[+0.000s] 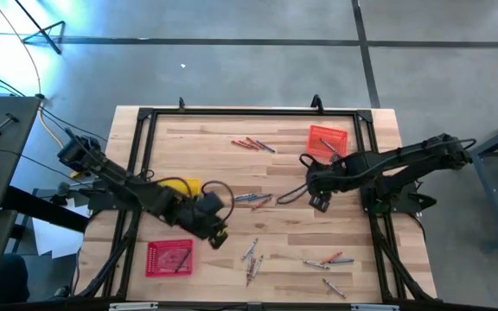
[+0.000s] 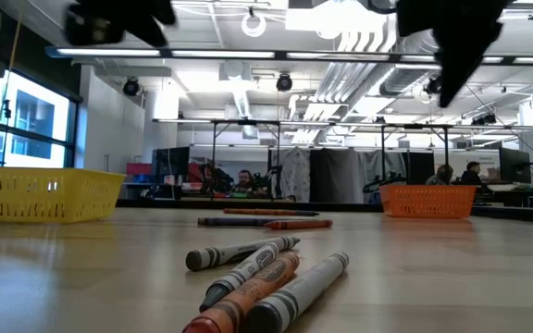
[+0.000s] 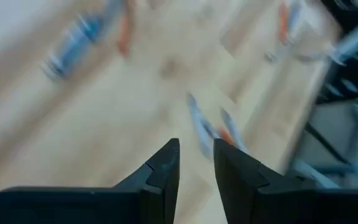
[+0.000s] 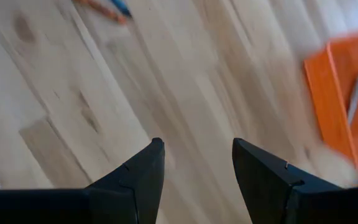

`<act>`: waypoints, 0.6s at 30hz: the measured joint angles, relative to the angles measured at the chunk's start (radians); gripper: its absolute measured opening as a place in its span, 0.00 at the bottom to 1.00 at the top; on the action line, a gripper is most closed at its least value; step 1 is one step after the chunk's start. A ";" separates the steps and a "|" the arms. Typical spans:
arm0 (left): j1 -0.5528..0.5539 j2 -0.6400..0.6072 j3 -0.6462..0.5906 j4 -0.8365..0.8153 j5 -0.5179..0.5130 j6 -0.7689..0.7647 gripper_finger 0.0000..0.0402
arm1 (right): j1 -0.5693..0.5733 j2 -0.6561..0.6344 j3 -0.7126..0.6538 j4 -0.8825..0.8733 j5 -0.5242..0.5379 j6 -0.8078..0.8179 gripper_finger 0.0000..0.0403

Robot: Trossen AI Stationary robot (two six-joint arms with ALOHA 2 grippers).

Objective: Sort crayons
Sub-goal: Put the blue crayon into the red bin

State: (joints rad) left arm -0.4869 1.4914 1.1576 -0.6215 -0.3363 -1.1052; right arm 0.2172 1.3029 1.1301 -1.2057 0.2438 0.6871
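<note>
Crayons (image 1: pixel 251 258) are lying scattered across the counter (image 1: pixel 258 155), mostly toward its near edge and middle. The left hand (image 3: pixel 196 158) is hovering empty, fingers slightly apart, beside the red tray (image 1: pixel 169 257). The right hand (image 4: pixel 197 155) is hanging partly open near the orange tray (image 1: pixel 328 142).

Even overhead room lighting from ceiling strip lights (image 2: pixel 248 57), bluish glare at the floor's far left, both wrist views motion-blurred, near crayons (image 2: pixel 266 282) soft in the low view.
</note>
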 joint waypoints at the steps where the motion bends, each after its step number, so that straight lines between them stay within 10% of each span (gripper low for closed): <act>1: 0.016 0.000 -0.001 -0.004 -0.027 0.038 0.21 | 0.019 0.000 0.000 -0.029 -0.010 0.042 0.45; 18: 0.121 0.000 -0.001 0.067 -0.302 0.449 0.21 | 0.508 0.140 0.000 -0.069 -0.234 0.696 0.45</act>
State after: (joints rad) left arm -0.3655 1.4918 1.1564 -0.5550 -0.6378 -0.6563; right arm 0.7254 1.4433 1.1301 -1.2745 0.0094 1.3832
